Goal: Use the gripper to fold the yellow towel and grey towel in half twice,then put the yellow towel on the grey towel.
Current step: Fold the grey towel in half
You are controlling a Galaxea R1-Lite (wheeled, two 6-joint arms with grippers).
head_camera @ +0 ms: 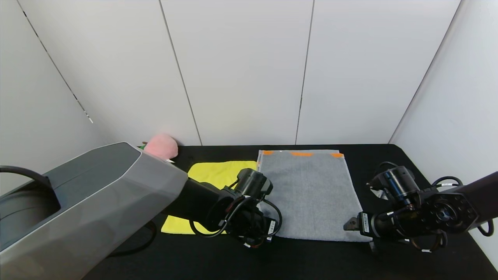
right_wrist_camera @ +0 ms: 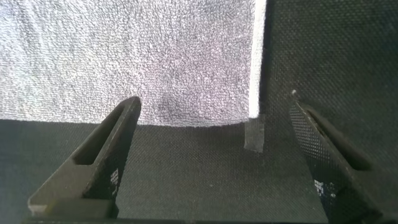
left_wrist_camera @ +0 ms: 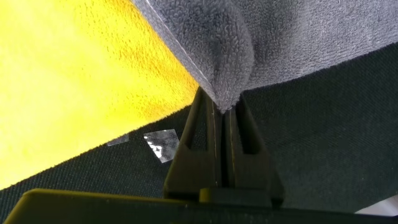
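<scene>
Grey towel [head_camera: 309, 192] lies flat in the centre of the head view on the black bench [head_camera: 381, 155], its long sides running away from the robot, with orange marks along its far edge. Yellow towel [head_camera: 212, 175] lies just left of it, touching or slightly under the grey towel's left edge; the left arm covers much of it. A pink soft thing [head_camera: 161, 146] sits at the back of the bench, in the left part of the frame by the wall.

The left end effector [head_camera: 256, 235] is at the grey towel's near left corner. In the left wrist view its fingers [left_wrist_camera: 189, 155] are pressed together, pinching a bunched corner of the grey towel [left_wrist_camera: 224, 56], with the yellow towel [left_wrist_camera: 74, 81] beside it and a small piece of clear tape [left_wrist_camera: 160, 144] on the bench.

The right end effector [head_camera: 352, 224] is at the grey towel's near right corner, low over the bench. In the right wrist view its fingers [right_wrist_camera: 93, 165] stand wide apart, holding nothing, with the towel's [right_wrist_camera: 143, 56] near edge and pale corner lying just ahead of them.
</scene>
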